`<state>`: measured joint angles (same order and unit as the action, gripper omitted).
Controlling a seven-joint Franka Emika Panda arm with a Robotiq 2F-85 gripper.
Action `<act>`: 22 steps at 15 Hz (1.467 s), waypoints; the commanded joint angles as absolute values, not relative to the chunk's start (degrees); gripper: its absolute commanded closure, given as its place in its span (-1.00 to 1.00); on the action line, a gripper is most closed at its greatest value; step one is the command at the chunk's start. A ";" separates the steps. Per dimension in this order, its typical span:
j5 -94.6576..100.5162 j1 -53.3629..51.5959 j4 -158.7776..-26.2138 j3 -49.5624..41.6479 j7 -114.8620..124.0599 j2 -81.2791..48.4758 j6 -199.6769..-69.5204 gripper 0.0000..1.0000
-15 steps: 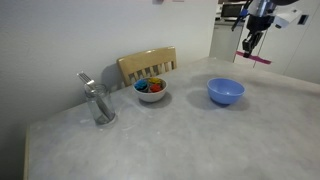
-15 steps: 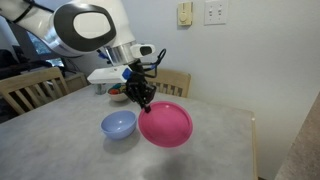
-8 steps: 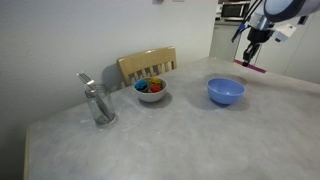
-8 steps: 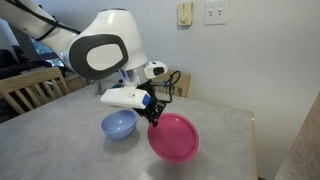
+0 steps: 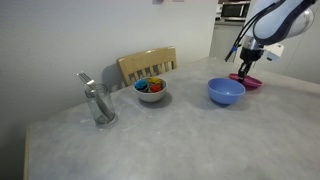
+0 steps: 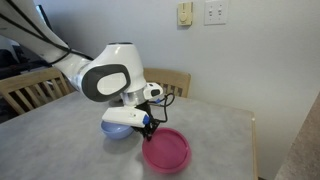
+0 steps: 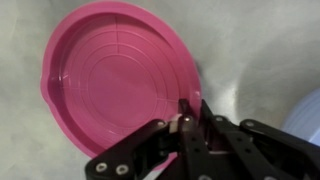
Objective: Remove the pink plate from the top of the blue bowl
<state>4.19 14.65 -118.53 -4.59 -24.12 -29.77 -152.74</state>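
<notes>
The pink plate (image 6: pixel 166 150) lies low at the table surface beside the blue bowl (image 6: pixel 122 123), off its top. In an exterior view the plate (image 5: pixel 249 81) sits just past the bowl (image 5: pixel 225 91). My gripper (image 6: pixel 149 130) is shut on the plate's rim. In the wrist view the plate (image 7: pixel 115 75) fills the upper left, and my fingers (image 7: pixel 186 113) pinch its edge. A sliver of the blue bowl (image 7: pixel 308 115) shows at the right edge. The bowl is empty.
A white bowl with colourful contents (image 5: pixel 150 90) stands near a wooden chair back (image 5: pixel 147 65). A clear glass jar (image 5: pixel 98 103) stands further along the grey table (image 5: pixel 180 135). A second chair (image 6: pixel 30 90) stands at the table's side.
My gripper has carried the pink plate down beside the blue bowl, from held up in the air to resting low at the table beside the bowl.
</notes>
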 commanded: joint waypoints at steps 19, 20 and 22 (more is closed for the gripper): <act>-18.68 21.35 -120.10 2.33 -50.83 -10.54 -124.91 -1.00; -18.39 20.50 -119.84 1.17 -50.05 -9.49 -122.90 -1.00; -18.03 18.85 -119.75 -0.86 -49.11 -7.74 -120.29 -1.00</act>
<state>-17.46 21.58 -118.86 2.41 -49.40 -10.77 -123.85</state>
